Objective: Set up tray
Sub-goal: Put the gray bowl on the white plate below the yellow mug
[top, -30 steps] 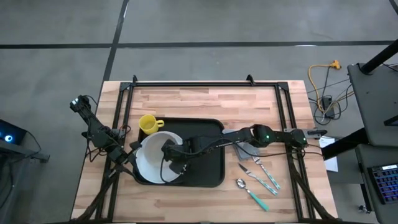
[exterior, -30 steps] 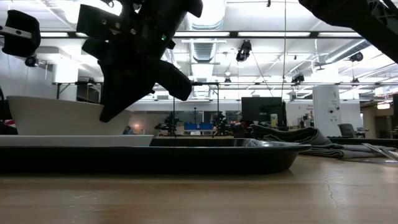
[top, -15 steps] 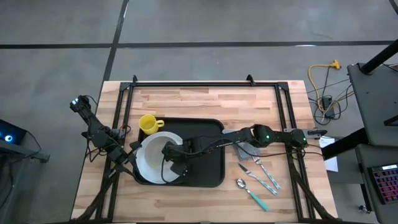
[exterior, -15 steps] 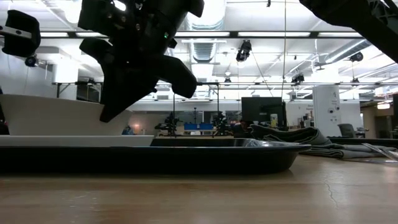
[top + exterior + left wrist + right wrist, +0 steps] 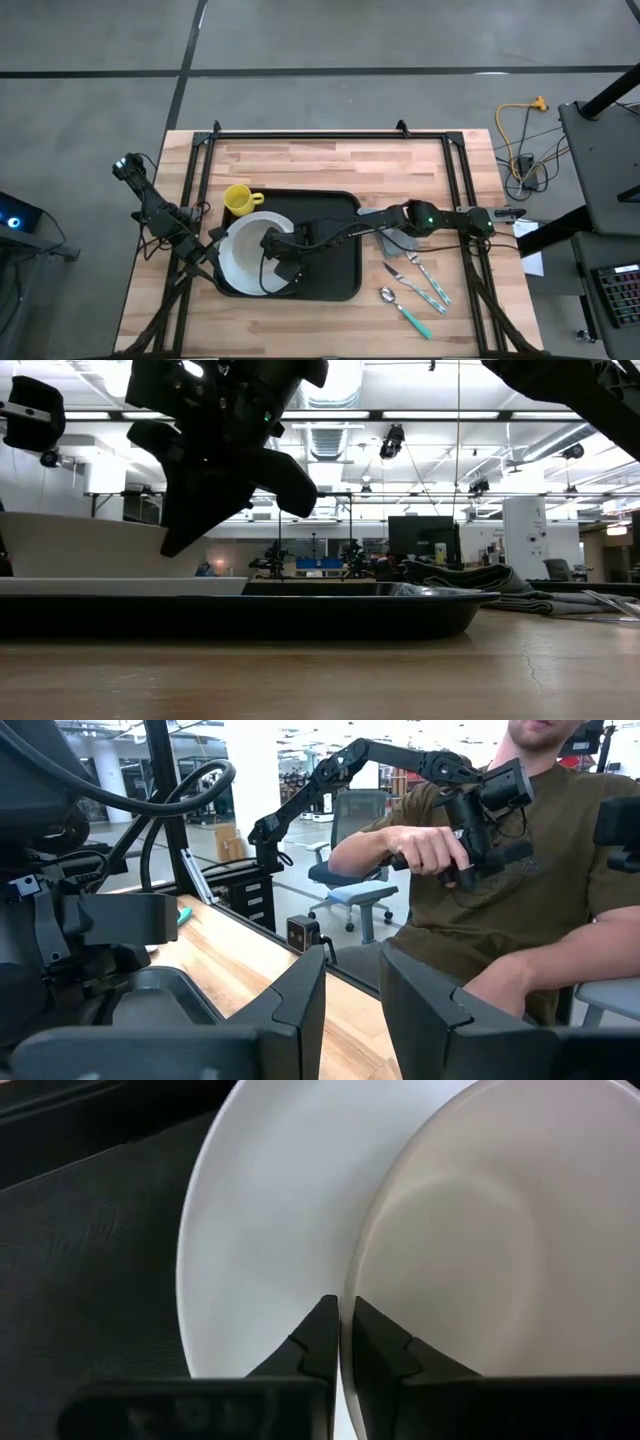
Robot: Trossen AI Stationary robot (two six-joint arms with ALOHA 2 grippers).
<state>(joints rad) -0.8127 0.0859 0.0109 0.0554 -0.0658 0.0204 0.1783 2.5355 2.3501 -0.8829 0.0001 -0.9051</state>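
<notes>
The right hand (image 5: 278,250) is clamped on the rim of a white bowl (image 5: 500,1250) over the plate (image 5: 270,1230) in the tray (image 5: 335,255), centre of the frame; the left hand (image 5: 350,1010), fingers apart, waits at left.

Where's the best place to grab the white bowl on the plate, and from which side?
Probably its thin rim, from above. The white bowl sits upright and open on the plate, so one jaw fits inside the wall and one outside. The right gripper pinches that rim this way.
</notes>
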